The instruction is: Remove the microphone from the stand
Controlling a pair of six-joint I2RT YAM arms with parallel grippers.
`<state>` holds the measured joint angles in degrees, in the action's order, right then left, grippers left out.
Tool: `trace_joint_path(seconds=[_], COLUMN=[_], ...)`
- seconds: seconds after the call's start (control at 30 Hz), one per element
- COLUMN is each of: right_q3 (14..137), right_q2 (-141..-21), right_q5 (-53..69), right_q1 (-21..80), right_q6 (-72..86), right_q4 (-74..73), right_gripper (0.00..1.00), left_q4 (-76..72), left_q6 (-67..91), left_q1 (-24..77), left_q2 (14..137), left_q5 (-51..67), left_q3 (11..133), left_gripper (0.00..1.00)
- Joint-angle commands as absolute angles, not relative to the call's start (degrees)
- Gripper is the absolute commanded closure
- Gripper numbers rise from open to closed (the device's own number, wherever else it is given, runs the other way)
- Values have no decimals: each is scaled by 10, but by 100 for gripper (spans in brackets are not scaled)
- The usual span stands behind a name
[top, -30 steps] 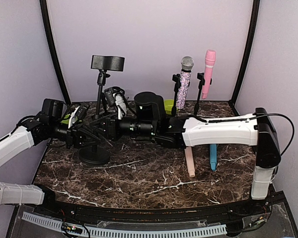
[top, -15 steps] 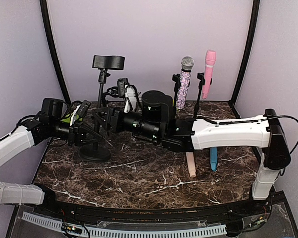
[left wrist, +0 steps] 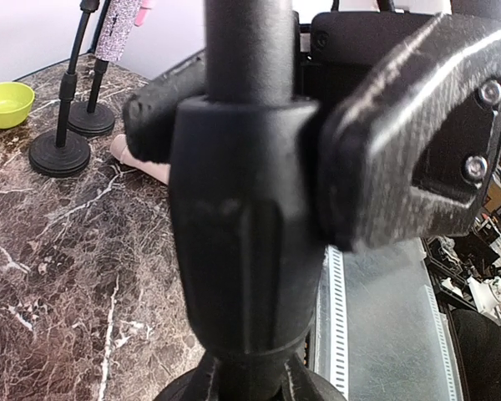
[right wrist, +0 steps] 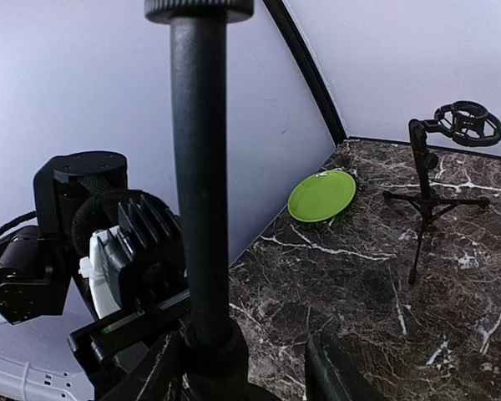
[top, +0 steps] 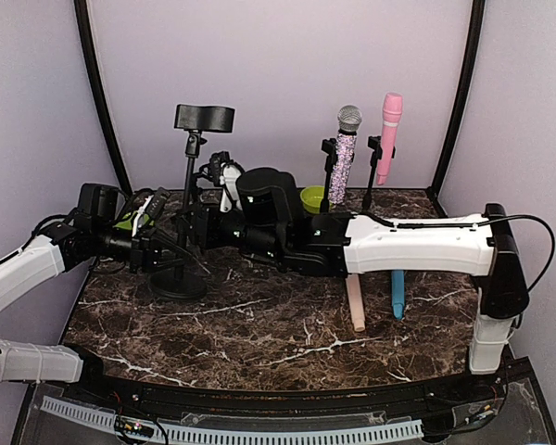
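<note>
A black microphone (top: pixel 204 117) lies crosswise on top of a black stand (top: pixel 191 176) with a round base (top: pixel 178 285) at the left of the table. My left gripper (top: pixel 170 250) is shut on the stand's lower pole; in the left wrist view its fingertips (left wrist: pixel 184 372) flank the thick pole collar (left wrist: pixel 242 242). My right gripper (top: pixel 196 224) is open at the pole, a little higher. In the right wrist view the pole (right wrist: pixel 200 184) stands against its left finger (right wrist: pixel 160 368), and the right finger (right wrist: pixel 334 372) is well clear. The microphone itself is out of both wrist views.
A glitter microphone (top: pixel 345 153) and a pink one (top: pixel 388 134) stand on stands at the back right. A peach microphone (top: pixel 354 303) and a blue one (top: pixel 398 294) lie loose. A green bowl (top: pixel 312 197), a green plate (right wrist: pixel 321 195) and an empty tripod mount (right wrist: pixel 451 159) are also here.
My right arm swung up and right, then came back left; its gripper now sits slightly higher on the pole. My left arm and the stand have barely moved.
</note>
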<state>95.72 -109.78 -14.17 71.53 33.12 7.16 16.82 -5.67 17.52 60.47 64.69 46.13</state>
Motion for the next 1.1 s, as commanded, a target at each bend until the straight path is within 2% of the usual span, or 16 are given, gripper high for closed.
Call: trace_joint_path(seconds=[0.0,0.27,0.5,0.63,0.73,0.87,0.97,1.07], right_q3=[928,970,1008,999,969,918,888,875], right_q2=[-1081,-1113,-1138,-1132,-1115,-1100,-1092,-1090], right_q5=[-168,-122,-105,-97,-38,102,144,252], right_q1=[725,724,724,721,712,685,672,664], right_q6=[338,331,349,354,360,391,399,424], right_q4=[84,93,87,97,144,243,314,370], right_gripper=[50,60,80,99,100,100,100,100], left_q4=[149,151,154,158,160,166,168,168], left_q6=[-71,-73,-77,-81,-82,-76,-64,-59], left_q1=[175,174,174,174,174,175,175,175], left_q2=[599,599,598,598,600,608,612,610], left_q5=[657,653,651,652,663,704,745,773], left_q3=[480,484,486,491,499,521,529,529], left_gripper=[100,100,100,100,100,100,100,100])
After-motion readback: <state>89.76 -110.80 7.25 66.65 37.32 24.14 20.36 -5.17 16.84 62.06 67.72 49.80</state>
